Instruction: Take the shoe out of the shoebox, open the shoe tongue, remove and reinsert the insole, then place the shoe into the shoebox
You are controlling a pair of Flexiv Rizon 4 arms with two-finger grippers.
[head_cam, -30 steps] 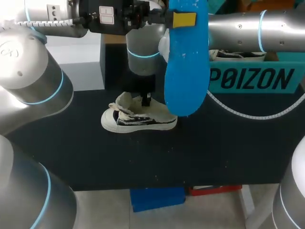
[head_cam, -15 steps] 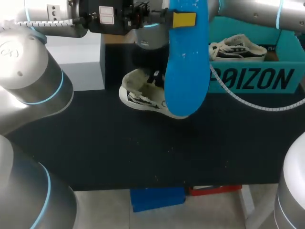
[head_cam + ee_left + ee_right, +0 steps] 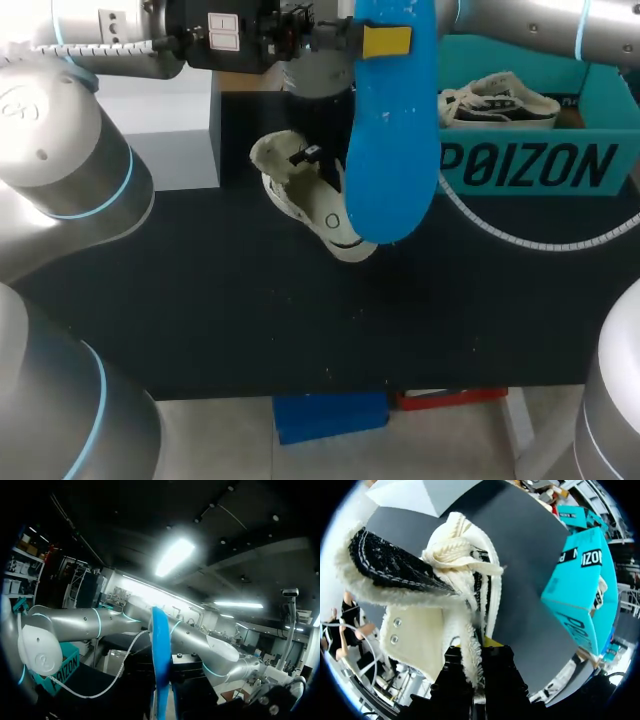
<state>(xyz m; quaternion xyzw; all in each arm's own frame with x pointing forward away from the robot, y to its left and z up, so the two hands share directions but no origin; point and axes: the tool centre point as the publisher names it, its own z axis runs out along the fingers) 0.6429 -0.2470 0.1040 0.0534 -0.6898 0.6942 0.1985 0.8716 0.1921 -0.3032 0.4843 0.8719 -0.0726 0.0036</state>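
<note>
Change: a second ago the shoe lay flat on its sole on the table, side-on to the head camera. It has since been lifted and turned, and now sits slanted with one end up by the grey block and the other low by the insole's tip. The right arm has pulled back toward the far edge. The insole has not shifted.
Left claw: the left claw is raised close under the head camera and clamped on the blue insole. One yellow tip is pressed flat on the insole's near face, and the other finger is hidden behind it.
Insole: it hangs upright, long end down, in front of the shoe. In the left wrist view it shows edge-on, running straight out ahead of the claw.
Right claw: the right claw is closed on the shoe's fuzzy cream side wall, with a black finger on either side of the rim and a sliver of yellow tip showing behind it.
Shoe: it is held by that wall, with the black canvas panel and cream laces ahead of the fingers. Whether it touches the table cannot be told.
Shoebox: the teal shoebox stands open at the table's right, well apart from the held shoe. A second shoe lies inside it.
</note>
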